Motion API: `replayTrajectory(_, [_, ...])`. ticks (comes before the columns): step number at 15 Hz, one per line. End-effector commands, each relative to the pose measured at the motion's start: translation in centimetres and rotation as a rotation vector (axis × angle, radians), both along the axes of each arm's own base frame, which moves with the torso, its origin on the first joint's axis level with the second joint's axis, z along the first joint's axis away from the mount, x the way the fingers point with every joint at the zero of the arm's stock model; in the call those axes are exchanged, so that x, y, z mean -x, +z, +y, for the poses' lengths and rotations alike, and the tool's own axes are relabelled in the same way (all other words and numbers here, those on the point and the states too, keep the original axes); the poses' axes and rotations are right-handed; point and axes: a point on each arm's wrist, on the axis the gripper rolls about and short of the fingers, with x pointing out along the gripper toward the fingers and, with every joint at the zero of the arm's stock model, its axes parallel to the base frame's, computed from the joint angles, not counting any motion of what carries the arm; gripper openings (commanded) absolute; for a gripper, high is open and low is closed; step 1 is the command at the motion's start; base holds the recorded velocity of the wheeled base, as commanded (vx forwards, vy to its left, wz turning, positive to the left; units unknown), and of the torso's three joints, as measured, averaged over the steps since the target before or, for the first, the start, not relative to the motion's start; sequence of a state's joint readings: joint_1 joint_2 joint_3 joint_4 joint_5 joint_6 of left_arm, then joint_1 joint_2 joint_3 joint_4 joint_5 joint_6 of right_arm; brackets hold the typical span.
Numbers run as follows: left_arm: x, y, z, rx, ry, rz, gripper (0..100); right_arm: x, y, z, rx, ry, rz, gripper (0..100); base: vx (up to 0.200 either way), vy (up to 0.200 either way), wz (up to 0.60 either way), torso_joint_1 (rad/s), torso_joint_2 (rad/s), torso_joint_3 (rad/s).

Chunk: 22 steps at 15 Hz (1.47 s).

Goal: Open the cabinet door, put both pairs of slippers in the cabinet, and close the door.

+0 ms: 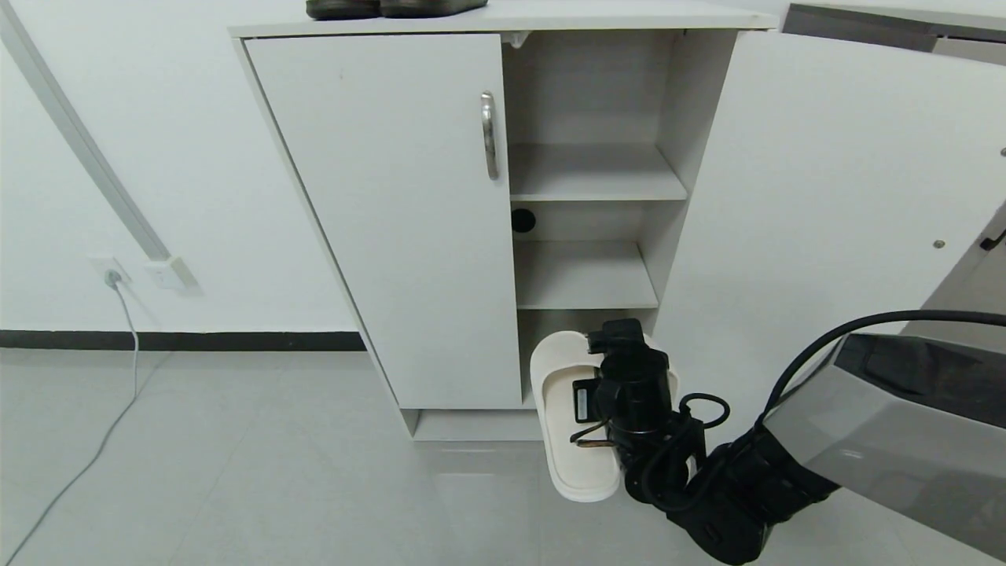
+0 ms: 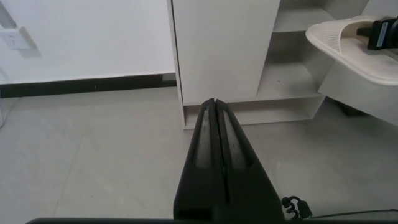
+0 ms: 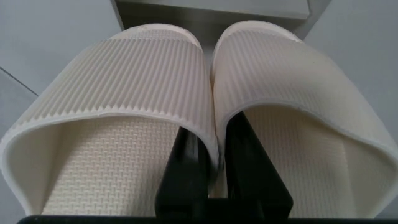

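Cabinet [image 1: 629, 14]: white, standing against the wall. Its left door [image 1: 385, 220] is closed, with a metal handle [image 1: 489, 135] at its inner edge. The right door [image 1: 825, 196] is swung wide open and exposes the upper shelf [image 1: 593, 174], the lower shelf [image 1: 581, 277] and the bottom compartment beneath them.

White slippers [image 1: 562, 417]: the pair is held side by side, clear of the floor [image 1: 236, 472], just in front of the bottom compartment, with the toes pointing into the opening.

Right gripper [image 3: 216, 155]: clamped on the white slippers. One finger sits under the strap of each slipper, and the two inner strap edges are pinched together between them (seen most clearly from the right wrist).

Left gripper [image 2: 215, 106]: fingers pressed together, holding nothing. It hangs low over the floor, well apart from the cabinet and facing its base.

Dark slippers [image 1: 393, 8]: a dark pair rests on top of the cabinet above the closed door. Only its lower edge shows, so it is likely, not certainly, the second pair.

Surroundings: a wall socket [image 1: 112, 275] to the left of the cabinet, with a grey cable [image 1: 118, 409] trailing from it down across the floor.
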<state>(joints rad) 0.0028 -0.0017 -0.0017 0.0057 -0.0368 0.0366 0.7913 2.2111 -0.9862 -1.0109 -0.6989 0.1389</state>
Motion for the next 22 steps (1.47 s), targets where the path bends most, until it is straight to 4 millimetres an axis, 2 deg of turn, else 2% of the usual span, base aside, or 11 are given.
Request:
replayTrajectory(1, [0.0,0.0,0.0,0.000,0.000,0.002,0,-0.1,0.0,0.1,-0.002,0.000,-0.002,0,0.000,0.000,0.00,-0.002,0.00,-0.188])
replayTrajectory(6, [0.0,0.0,0.0,0.000,0.000,0.001,0,-0.7,-0.2,0.6,-0.040,-0.007,-0.039,0,0.000,0.000,0.00,0.004,0.00,-0.199])
replayTrajectory(11, [0.0,0.0,0.0,0.000,0.000,0.001,0,-0.4,2.7,0.3,-0.024,-0.006,-0.283,0,0.000,0.000,0.00,0.002,0.00,-0.197])
replayTrajectory(14, [0.0,0.0,0.0,0.000,0.000,0.001,0,-0.4,3.5,0.1,-0.025,-0.016,-0.341,0,0.000,0.000,0.00,0.002,0.00,-0.141])
replayTrajectory(18, [0.0,0.0,0.0,0.000,0.000,0.001,0,-1.0,3.2,-0.4,-0.015,-0.035,-0.335,0,0.000,0.000,0.00,0.000,0.00,0.000])
replayTrajectory(22, [0.0,0.0,0.0,0.001,0.000,0.001,0,-1.2,2.9,-0.6,-0.007,-0.040,-0.327,0,0.200,0.000,0.00,0.004,0.00,-0.001])
